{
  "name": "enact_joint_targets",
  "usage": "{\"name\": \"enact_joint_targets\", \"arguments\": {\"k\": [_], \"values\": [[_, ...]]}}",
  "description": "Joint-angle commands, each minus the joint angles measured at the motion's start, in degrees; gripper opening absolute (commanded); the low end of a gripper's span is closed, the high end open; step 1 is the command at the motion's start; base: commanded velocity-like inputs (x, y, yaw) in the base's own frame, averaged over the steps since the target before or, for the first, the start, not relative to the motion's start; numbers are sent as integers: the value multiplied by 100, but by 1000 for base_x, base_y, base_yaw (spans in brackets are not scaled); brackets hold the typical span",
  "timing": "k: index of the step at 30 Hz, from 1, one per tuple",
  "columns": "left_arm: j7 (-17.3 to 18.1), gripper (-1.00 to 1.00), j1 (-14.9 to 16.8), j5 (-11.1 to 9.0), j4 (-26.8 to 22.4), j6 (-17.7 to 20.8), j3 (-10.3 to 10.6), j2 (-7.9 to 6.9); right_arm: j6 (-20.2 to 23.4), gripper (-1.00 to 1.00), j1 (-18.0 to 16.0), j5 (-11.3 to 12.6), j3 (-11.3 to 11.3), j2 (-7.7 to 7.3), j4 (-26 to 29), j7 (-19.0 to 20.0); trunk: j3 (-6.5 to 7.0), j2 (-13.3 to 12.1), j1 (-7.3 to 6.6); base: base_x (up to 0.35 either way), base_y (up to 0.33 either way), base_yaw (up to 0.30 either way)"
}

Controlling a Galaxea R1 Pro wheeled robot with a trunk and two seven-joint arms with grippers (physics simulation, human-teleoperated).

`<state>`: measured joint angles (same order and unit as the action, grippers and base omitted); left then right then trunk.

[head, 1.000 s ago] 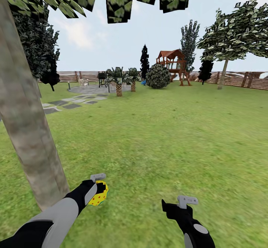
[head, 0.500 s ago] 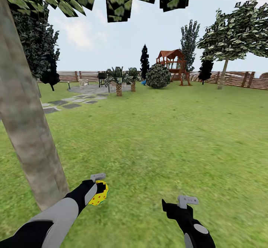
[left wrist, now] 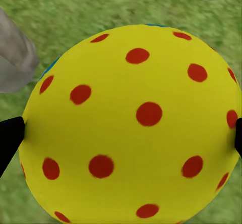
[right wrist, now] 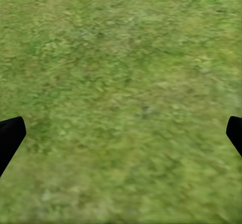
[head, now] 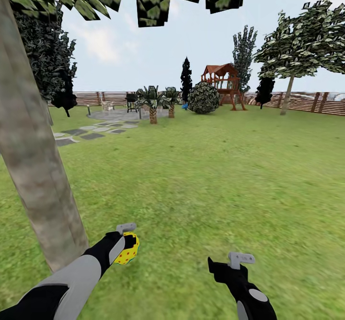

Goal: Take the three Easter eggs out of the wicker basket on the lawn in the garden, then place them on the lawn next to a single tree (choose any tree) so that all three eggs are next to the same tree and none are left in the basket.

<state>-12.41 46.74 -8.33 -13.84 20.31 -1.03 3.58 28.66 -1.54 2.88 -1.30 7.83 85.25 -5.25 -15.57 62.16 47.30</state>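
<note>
My left gripper (head: 126, 248) is shut on one Easter egg (head: 128, 250), yellow with red dots, held low over the lawn (head: 201, 176). In the left wrist view the egg (left wrist: 136, 123) sits between the black fingertips (left wrist: 9, 136), with grass and a piece of grey trunk behind it. The tree (head: 36, 166), a thick mottled grey-brown trunk, stands just to the left of that hand. My right gripper (head: 224, 266) hangs open over bare grass, its fingertips (right wrist: 10, 133) wide apart with nothing between them. The wicker basket is out of view.
Stone paving slabs (head: 88, 133) and a round patio lie far left. Short palms (head: 153, 101), a round shrub (head: 203, 98) and a wooden playset (head: 223, 82) stand at the back before the slatted fence (head: 306, 101). Another leafy tree (head: 290, 89) is far right.
The view has drifted very slightly. Both arms and the held egg stay where they were.
</note>
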Motion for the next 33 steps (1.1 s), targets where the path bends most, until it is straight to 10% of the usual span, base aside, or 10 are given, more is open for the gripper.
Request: {"name": "enact_joint_targets", "arguments": {"k": [1,24,33], "values": [[-21,-100,2,-55,-13,25,-9,2,27,100,-4,32,-13,-1,8,-45,-26,47,23,0,0,0],[157,-100,2,-55,-21,25,-7,-1,334,100,41,60,-37,60,571,-29,-439,969,528,0,0,0],[152,-100,2,-55,-22,25,-8,2,824,100,-10,696,4,25,572,-29,-601,1330,726,0,0,0]]}}
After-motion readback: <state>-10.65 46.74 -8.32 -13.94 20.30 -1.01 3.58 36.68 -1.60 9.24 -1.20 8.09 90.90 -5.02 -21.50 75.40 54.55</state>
